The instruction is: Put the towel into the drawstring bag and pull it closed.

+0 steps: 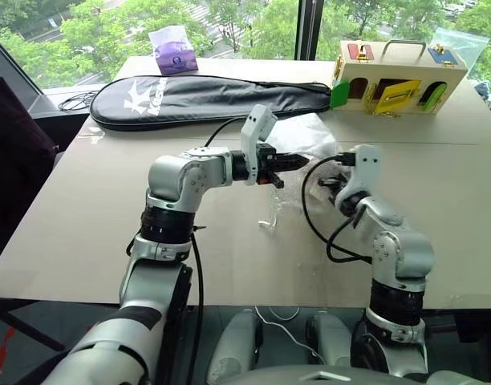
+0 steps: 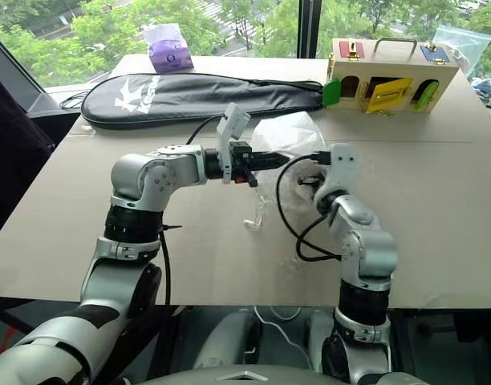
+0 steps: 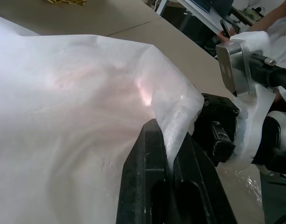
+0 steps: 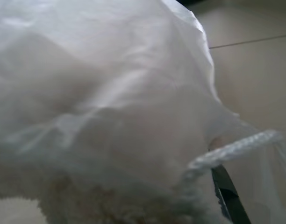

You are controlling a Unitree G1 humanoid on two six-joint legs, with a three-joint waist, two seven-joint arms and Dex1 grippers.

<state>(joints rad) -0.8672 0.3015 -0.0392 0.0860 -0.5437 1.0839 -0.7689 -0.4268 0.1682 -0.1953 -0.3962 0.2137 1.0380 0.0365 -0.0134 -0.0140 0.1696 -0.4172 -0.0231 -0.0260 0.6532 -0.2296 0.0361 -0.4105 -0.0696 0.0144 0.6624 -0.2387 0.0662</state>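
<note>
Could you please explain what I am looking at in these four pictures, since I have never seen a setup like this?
This is a humanoid robot with two arms, each ending in a gripper of two black fingers. The two wide pictures come from a stereo camera on its head, looking down over its arms at a table. The two close pictures come from a camera on each wrist.

The left gripper is shut on the edge of the drawstring bag, a thin white pouch held up over the table; the left wrist view shows the fabric pinched between the fingers. The right gripper is at the bag too, and its wrist view shows a white cord and something fluffy, probably the towel.

Further back lie a black racket case, a purple tissue pack and a wooden box with coloured latches.
</note>
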